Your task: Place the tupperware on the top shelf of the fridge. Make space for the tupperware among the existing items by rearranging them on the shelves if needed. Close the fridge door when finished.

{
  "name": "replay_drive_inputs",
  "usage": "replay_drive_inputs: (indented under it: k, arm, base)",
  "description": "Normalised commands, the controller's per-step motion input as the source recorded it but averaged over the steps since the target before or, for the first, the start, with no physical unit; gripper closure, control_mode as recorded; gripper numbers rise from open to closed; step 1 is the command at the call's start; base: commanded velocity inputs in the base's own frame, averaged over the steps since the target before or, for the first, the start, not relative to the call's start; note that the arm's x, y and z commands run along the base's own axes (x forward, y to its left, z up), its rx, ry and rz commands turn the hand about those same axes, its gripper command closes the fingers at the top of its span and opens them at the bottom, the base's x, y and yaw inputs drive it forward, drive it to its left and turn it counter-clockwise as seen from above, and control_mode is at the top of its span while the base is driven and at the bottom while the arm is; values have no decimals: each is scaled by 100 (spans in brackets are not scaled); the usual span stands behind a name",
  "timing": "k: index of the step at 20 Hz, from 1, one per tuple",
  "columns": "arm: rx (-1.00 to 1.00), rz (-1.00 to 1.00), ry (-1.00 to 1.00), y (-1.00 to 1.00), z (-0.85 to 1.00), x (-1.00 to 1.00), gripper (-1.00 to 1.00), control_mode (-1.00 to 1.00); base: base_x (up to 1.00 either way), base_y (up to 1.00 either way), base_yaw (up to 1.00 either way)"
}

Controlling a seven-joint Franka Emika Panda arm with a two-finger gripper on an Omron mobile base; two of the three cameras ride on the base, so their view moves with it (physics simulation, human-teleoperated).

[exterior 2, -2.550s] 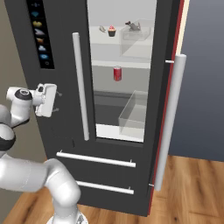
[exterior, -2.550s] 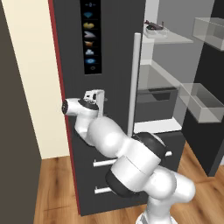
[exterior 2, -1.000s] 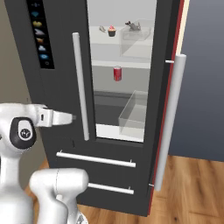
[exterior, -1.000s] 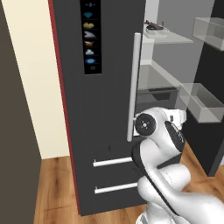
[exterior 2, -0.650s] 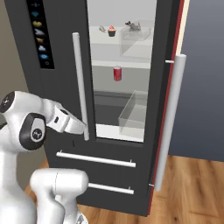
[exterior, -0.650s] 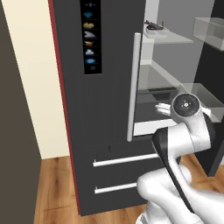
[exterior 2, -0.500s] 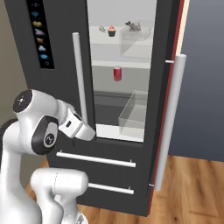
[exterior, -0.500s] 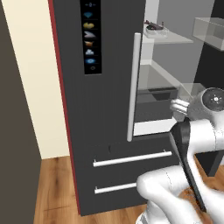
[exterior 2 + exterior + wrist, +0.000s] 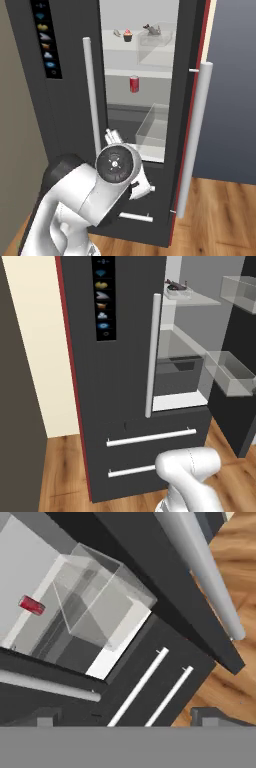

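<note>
Tupperware (image 9: 154, 30) sits on the top shelf (image 9: 135, 42) of the fridge (image 9: 125, 406), toward the right, half behind a clear door bin (image 9: 157, 47); left base view also catches it (image 9: 176, 289) at the shelf's front edge. Right base view adds the cupcake (image 9: 128, 35) and a small pale item (image 9: 116, 33) left of it on the same shelf, plus a red can (image 9: 134, 83) one shelf down. Left base view hides those behind the closed left door and its bar handle (image 9: 151, 356), but shows the icon strip (image 9: 103, 298) and both drawers (image 9: 150, 436).

Hand view, rolled: red can (image 9: 32, 605), a clear bin (image 9: 100, 597), two drawer handles (image 9: 150, 687), open door's handle (image 9: 205, 572), wood floor (image 9: 235, 552).

Arm folded low in front of the drawers, wrist disc facing the right base camera. End effector (image 9: 125, 714): just the tips at the hand view's bottom edge, wide apart, open, nothing between them.

Right door (image 9: 192, 115) stands open.
</note>
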Motion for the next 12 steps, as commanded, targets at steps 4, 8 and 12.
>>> replay_drive_inputs:
  k: [4, 8, 12]
  arm:
    - [21, -1, -4, -100, -9, -7, -100, -100]
    - [22, -1, 0, -100, 0, 0, -100, -100]
    - [26, 0, 0, -100, 0, 0, -100, -100]
  base:
    - [0, 0, 0]
    - [0, 0, 0]
    - [0, 0, 0]
